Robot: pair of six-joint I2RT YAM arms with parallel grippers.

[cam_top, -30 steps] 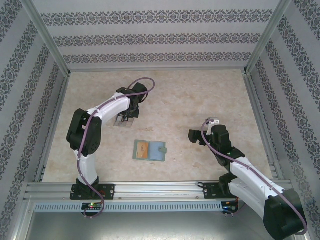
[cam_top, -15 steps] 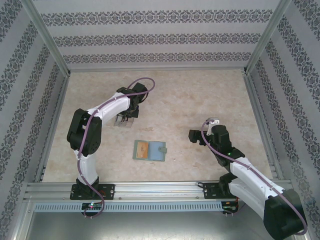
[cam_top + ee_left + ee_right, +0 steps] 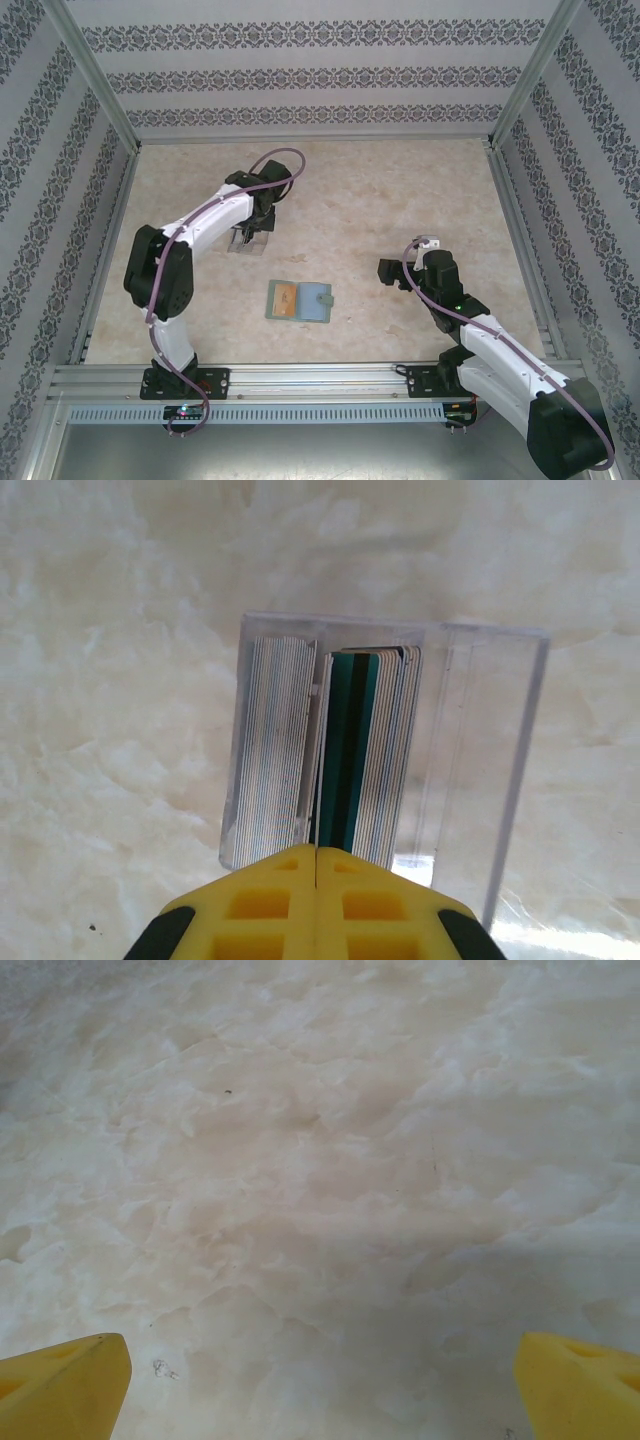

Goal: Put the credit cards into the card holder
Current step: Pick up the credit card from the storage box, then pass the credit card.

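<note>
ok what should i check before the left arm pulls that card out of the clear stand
1. left gripper closed: ok.
2. blue card truly pinched: cannot tell; its edge meets the closed tips while it sits in the clear stand.
3. card holder lying open: ok.
4. orange card lying in it: ok.
5. right gripper open, apart from the card holder: ok.

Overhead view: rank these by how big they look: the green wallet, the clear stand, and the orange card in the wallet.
1. The green wallet, lying open: clearly largest.
2. The clear stand and the orange card: too close to rank, since the left gripper covers part of the stand.
</note>
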